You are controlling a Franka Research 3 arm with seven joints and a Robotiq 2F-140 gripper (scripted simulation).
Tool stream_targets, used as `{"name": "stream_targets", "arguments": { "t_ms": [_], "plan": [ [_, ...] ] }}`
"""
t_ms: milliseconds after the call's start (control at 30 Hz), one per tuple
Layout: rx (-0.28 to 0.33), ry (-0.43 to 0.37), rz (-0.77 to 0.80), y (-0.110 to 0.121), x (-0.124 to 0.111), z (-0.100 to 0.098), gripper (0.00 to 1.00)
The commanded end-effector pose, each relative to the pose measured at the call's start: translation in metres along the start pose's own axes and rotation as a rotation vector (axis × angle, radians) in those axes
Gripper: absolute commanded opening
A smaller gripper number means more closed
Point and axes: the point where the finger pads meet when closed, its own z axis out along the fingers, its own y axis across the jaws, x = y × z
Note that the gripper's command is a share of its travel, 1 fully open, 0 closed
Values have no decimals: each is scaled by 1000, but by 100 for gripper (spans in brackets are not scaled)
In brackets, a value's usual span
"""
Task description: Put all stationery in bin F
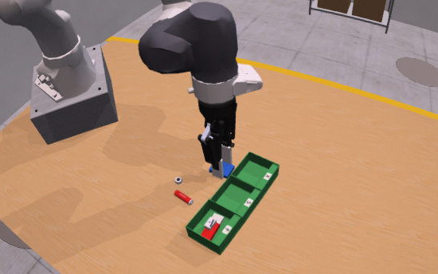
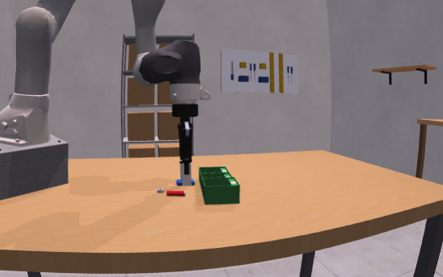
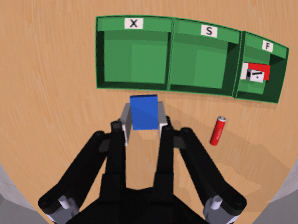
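Observation:
A flat blue block (image 1: 224,170) lies on the table right beside the green row of bins, next to the bin marked X (image 3: 133,52). My gripper (image 1: 219,162) stands upright over it, with a finger pressed on each side of the block (image 3: 145,111), so it is shut on the block at table height. The bin marked F (image 1: 214,228) is at the near end of the row and holds a red and white item (image 1: 212,225); it also shows in the wrist view (image 3: 254,72). The middle bin S (image 3: 202,59) and bin X look empty.
A red cylinder (image 1: 183,197) and a small grey nut (image 1: 178,180) lie on the table left of the bins. The robot's grey base block (image 1: 72,99) stands at the far left. The table edge runs behind with a yellow stripe.

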Motion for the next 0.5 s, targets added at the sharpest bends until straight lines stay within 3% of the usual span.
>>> {"name": "stream_targets", "arguments": {
  "t_ms": [0,467],
  "plan": [
    [1,3,-2,0,1,0,21],
    [1,3,-2,0,1,-3,21]
  ]
}}
